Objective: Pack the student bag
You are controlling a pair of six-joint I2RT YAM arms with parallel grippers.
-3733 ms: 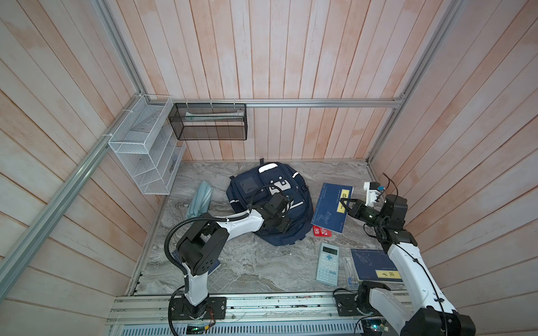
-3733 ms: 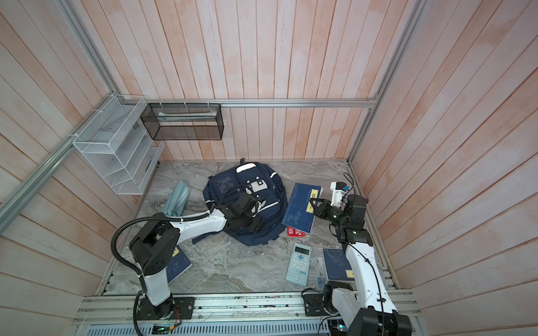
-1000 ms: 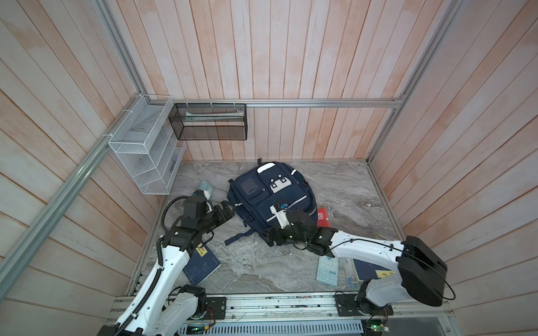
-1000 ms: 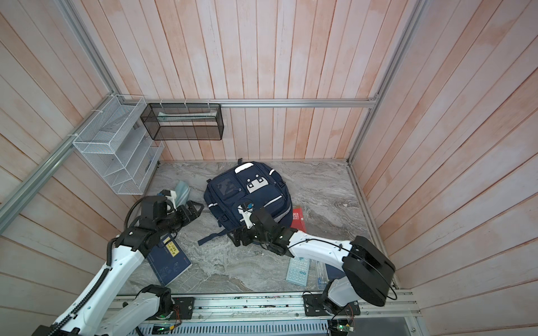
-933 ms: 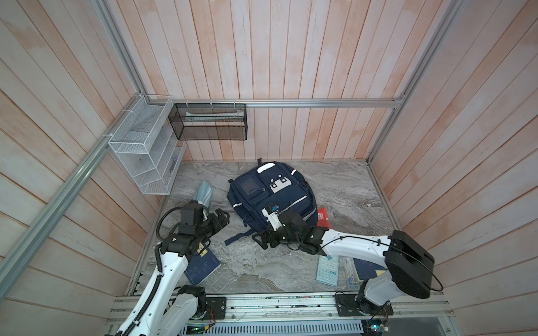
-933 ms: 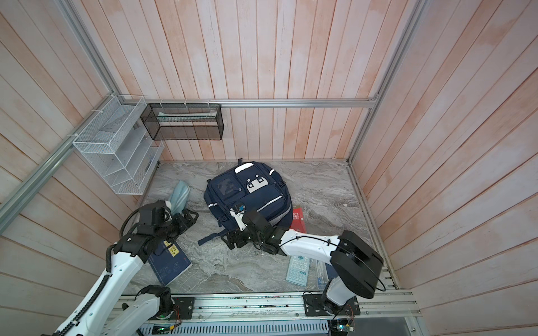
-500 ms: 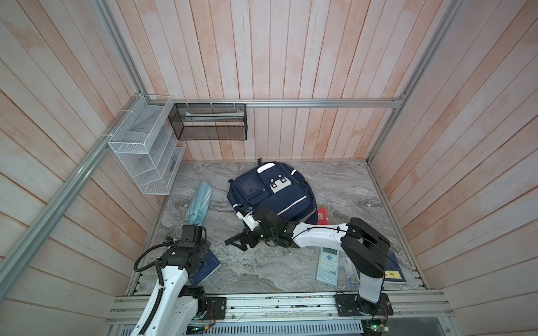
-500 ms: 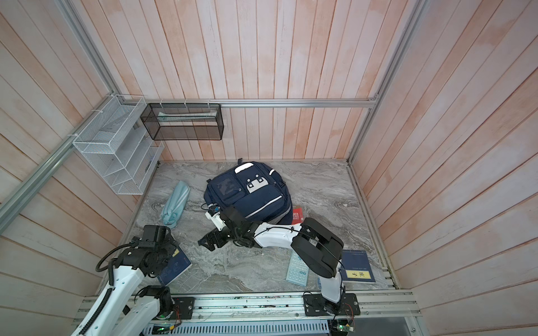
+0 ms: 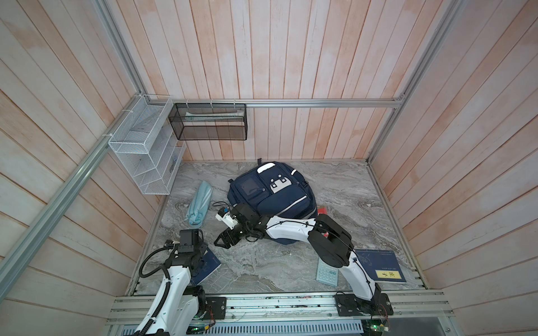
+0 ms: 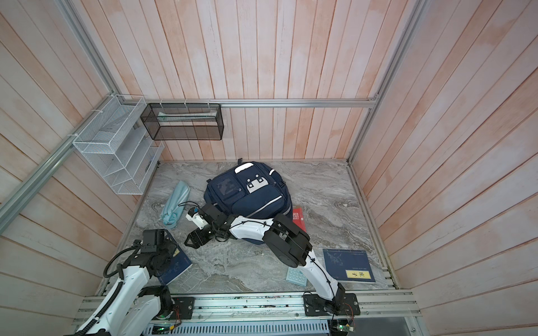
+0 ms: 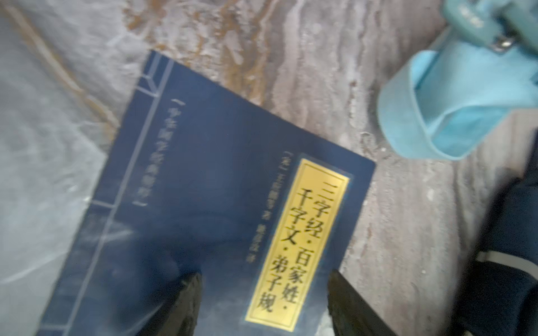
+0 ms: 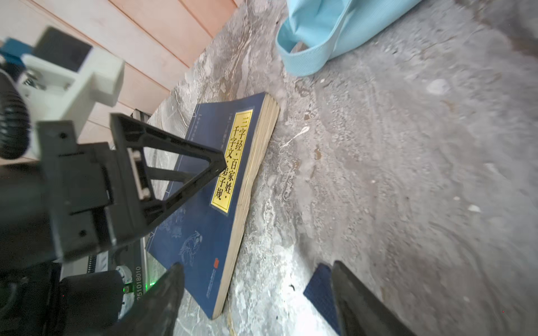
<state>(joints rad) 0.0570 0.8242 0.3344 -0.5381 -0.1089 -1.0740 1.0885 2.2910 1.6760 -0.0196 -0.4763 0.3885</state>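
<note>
1. White wire rack (image 9: 139, 163) on the left wall. Beside it, a black mesh basket (image 9: 209, 123) hangs from the back rail.
2. Light blue fabric pouch (image 9: 200, 203), flat on the marble floor (image 9: 262, 267), left of the bag.
3. Navy book with a gold title label (image 11: 221, 203), at the near-left corner. My left gripper (image 11: 265, 305) is over its cover, jaws apart and gripping nothing. I cannot tell whether a fingertip touches the cover.
4. My right gripper (image 12: 256, 302), left of middle, is low over bare floor between that book and the bag. Its jaws are apart and empty, and a navy strap end (image 12: 320, 288) lies by one finger.
5. The student bag (image 9: 270, 192) lies front-up at mid-floor toward the back wall. My right arm crosses its near edge.
6. Red book (image 10: 297, 218), just beside the bag's right edge.
7. Pale calculator (image 9: 326, 273), near edge, partly behind my right arm.
8. Second navy book (image 9: 381, 266) with a yellow label, at the near-right corner.
</note>
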